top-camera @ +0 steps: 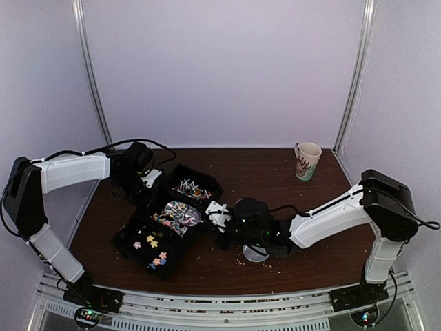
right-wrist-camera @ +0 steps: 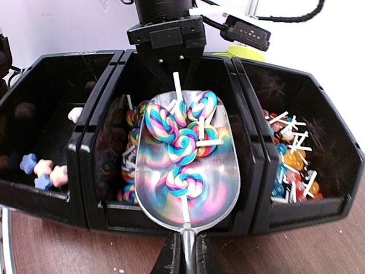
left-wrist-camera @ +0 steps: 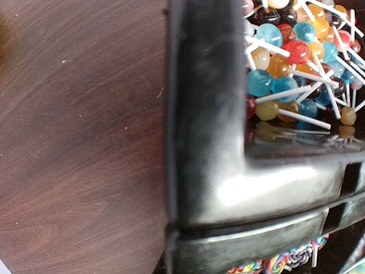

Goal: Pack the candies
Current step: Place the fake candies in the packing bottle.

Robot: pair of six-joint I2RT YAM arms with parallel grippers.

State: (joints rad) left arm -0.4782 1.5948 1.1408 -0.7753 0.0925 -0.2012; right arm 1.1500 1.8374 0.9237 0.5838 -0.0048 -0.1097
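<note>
Candies (right-wrist-camera: 182, 145), rainbow-swirl lollipops on white sticks, lay heaped in a metal scoop (right-wrist-camera: 219, 182). The right gripper (right-wrist-camera: 186, 257) was clamped on the scoop's handle, one finger on each side. It held the bowl over the middle bin (right-wrist-camera: 117, 220) of three black bins set side by side. More swirls lay in that bin beneath the scoop.

In the right wrist view the left-hand bin (right-wrist-camera: 34, 200) held pastel sweets (right-wrist-camera: 50, 174), pink and blue. The right-hand bin (right-wrist-camera: 319, 210) held round lollipops (right-wrist-camera: 292, 162) in red, orange and blue.

Across the bins, the left gripper (right-wrist-camera: 169, 57) was down at the middle bin's back rim with its jaws closed. Whether they pinched the rim could not be told. Its own camera showed only a black bin corner close up, with round lollipops inside.

From above, the bins ran in a slanted row on the brown table (top-camera: 296, 200). The right arm (top-camera: 331, 217) reached in from the right and the left arm (top-camera: 72, 171) from the far left. A pale disc (top-camera: 256, 254) lay on the table under the right wrist, with crumbs (top-camera: 241, 261) beside it. A patterned mug (top-camera: 307, 160) stood upright near the far right corner, well apart from the bins.
</note>
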